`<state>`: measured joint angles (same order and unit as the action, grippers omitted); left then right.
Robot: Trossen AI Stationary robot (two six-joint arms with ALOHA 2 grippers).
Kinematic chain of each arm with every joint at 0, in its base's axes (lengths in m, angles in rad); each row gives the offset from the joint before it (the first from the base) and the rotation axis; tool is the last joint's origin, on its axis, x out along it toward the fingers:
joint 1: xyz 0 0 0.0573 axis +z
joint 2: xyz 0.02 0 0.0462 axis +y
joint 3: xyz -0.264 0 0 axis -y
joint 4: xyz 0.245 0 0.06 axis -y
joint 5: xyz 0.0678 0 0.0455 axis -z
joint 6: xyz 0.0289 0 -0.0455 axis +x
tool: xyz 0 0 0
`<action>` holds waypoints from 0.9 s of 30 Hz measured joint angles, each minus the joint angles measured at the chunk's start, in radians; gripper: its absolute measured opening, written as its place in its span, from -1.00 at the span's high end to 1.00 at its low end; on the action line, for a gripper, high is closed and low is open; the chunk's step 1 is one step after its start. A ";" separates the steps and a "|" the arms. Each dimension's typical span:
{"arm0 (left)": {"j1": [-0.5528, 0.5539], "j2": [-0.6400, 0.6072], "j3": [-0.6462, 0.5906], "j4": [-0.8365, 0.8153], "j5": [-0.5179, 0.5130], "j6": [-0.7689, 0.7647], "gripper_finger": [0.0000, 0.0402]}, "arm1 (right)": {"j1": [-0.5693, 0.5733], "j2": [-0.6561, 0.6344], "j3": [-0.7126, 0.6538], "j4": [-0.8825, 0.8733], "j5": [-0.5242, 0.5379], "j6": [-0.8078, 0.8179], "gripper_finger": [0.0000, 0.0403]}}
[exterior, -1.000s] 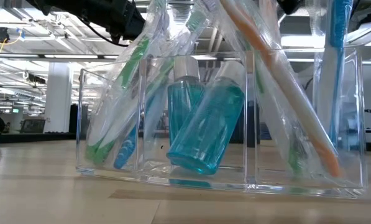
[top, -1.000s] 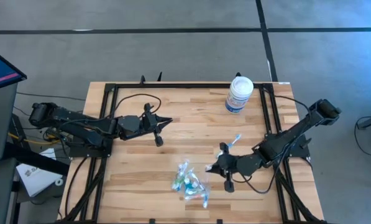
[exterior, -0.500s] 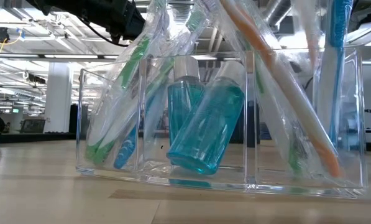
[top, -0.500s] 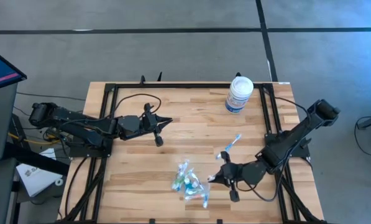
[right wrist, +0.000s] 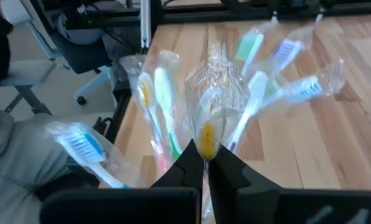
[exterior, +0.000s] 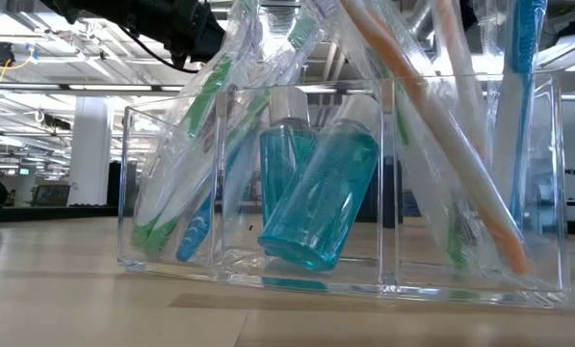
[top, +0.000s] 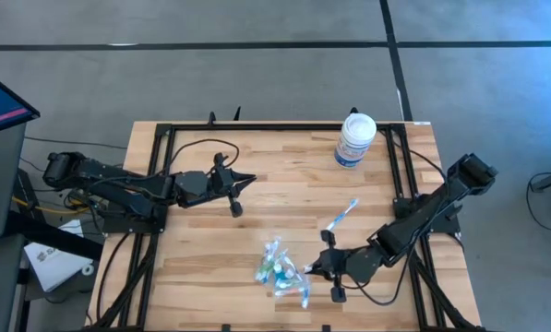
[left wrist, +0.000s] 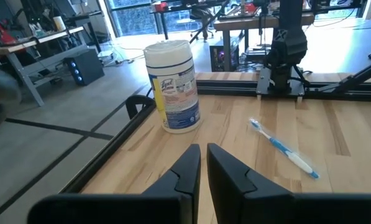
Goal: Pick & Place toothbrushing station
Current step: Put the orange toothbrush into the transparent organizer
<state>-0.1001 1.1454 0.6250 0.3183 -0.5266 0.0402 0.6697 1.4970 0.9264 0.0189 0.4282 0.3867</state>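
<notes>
You had most wrapped toothbrushes and two teal bottles (exterior: 316, 207) standing in the small clear plastic tray (top: 282, 272), the right gripper (top: 309, 268) pinched on a wrapped one beside it, the left gripper (top: 247, 180) nearly closed, empty, while the blue-and-white toothbrush (top: 341, 219) lay loose on the wooden table (top: 284, 175)

Right gripper (top: 308, 269) well above the table's near middle, arm stretched in from the right edge, forearm angled down and toward the left. Fingers (right wrist: 194, 163) pressed together (no gap visible between the dark tips). Left gripper (top: 247, 180) parked over the left half of the table, arm folded back, fingers (left wrist: 191, 163) nearly touching.
</notes>
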 joint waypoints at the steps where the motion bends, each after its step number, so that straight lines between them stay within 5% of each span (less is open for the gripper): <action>1: 0.000 0.000 0.000 0.000 0.000 0.000 0.89 | -0.004 0.009 0.000 -0.002 0.000 0.004 1.00; 17: 0.000 0.000 0.000 0.000 0.000 -0.005 0.89 | -0.045 0.047 0.001 -0.038 -0.014 0.033 1.00; 27: 0.000 0.000 0.000 0.000 0.000 -0.020 0.89 | -0.064 0.065 -0.068 0.099 -0.041 0.036 0.97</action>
<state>-0.0998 1.1454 0.6254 0.3180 -0.5266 0.0204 0.6062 1.5623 0.8589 0.1181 0.3870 0.4229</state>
